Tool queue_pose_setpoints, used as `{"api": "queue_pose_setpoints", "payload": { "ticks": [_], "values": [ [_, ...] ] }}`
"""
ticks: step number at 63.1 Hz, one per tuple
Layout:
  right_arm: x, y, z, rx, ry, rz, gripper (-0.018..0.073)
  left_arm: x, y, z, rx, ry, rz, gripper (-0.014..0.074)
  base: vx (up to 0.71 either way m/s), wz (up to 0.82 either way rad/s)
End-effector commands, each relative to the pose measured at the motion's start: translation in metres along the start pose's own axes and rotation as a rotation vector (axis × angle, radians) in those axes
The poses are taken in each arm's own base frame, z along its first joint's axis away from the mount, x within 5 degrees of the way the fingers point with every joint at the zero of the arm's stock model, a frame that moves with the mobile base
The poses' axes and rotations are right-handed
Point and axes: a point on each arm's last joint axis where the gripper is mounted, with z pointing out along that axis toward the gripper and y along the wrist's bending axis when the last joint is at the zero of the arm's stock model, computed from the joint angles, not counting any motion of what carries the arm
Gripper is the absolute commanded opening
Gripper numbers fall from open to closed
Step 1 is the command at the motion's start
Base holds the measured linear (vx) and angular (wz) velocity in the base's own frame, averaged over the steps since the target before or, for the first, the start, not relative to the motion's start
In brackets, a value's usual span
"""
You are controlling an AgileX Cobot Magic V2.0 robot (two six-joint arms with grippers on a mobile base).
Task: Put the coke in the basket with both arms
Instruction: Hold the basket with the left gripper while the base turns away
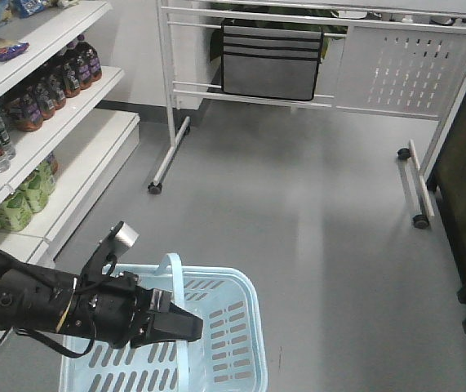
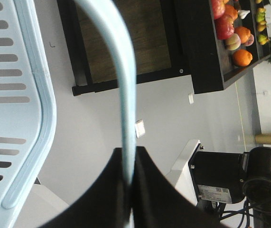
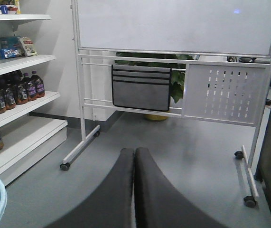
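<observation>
basket (image 1: 216, 272) before whiteboard stand (image 1: 404, 73), shelves (image 1: 53, 106) left

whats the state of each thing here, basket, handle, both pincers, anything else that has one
basket: upright, nothing seen in the visible part
basket handle: swung up
left pincer: shut on the basket handle
right pincer: shut, holding nothing
grey pouch: hanging on the whiteboard stand
dark bottles: upright on the shelf

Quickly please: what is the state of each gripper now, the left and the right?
Left gripper: jaws closed on the basket handle.
Right gripper: jaws closed, holding nothing.
</observation>
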Motion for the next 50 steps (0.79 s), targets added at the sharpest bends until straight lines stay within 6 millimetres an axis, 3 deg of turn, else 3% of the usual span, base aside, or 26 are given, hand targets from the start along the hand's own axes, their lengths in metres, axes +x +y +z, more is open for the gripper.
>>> {"api": "queue_pose_setpoints", "payload": {
  "ticks": [1,50],
  "values": [
    [-0.001,-0.0001,-0.0004,0.002,-0.068,-0.004,-0.001,-0.0055,-0.0208,-0.0071,0.085,-0.047,0.025,-0.0007,0.01,-0.23],
    [-0.001,-0.0001,-0.0004,0.002,-0.068,-0.004,-0.001,-0.0055,-0.0208,-0.0071,0.085,-0.047,0.025,-0.0007,0.02,-0.17]
  ]
}}
